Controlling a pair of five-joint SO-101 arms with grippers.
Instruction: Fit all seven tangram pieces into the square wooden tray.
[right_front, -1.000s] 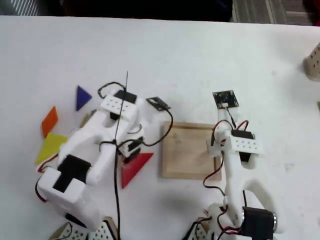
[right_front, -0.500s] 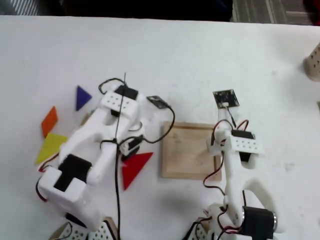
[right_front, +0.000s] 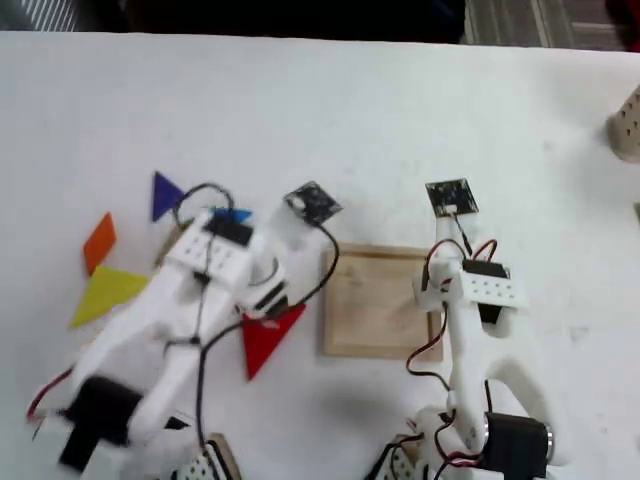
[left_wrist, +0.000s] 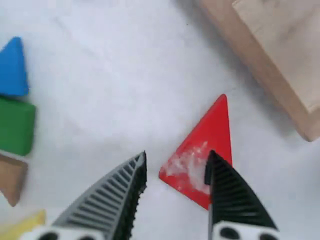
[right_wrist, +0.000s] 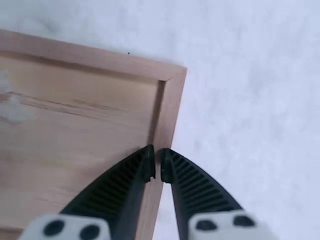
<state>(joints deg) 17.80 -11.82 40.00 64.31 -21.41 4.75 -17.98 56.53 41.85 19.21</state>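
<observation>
Left wrist view: the left gripper stands wide, and the red triangle lies just past its tips. One edge of the triangle is hidden behind the black finger, while the grey finger hangs over bare table, apart from it. That spread looks meant to straddle the piece, though the triangle sits off-centre, toward the black finger, so a squeeze from here might catch only an edge. The triangle's long point aims away from the hand at the tray, whose corner is close beyond it: a short carry.

A blue triangle and a green piece lie well off on the grey finger's side, waiting their turn.

In the right wrist view the right gripper is drawn narrow, its tips almost together right at the tray's rim. Whether they nip the wood or only press on it I cannot tell. It probably sits there to keep the tray from sliding when pieces are pushed in.

From the high view the tray lies between the two hands with no piece in it yet. An orange piece and a yellow triangle rest behind the left arm.
</observation>
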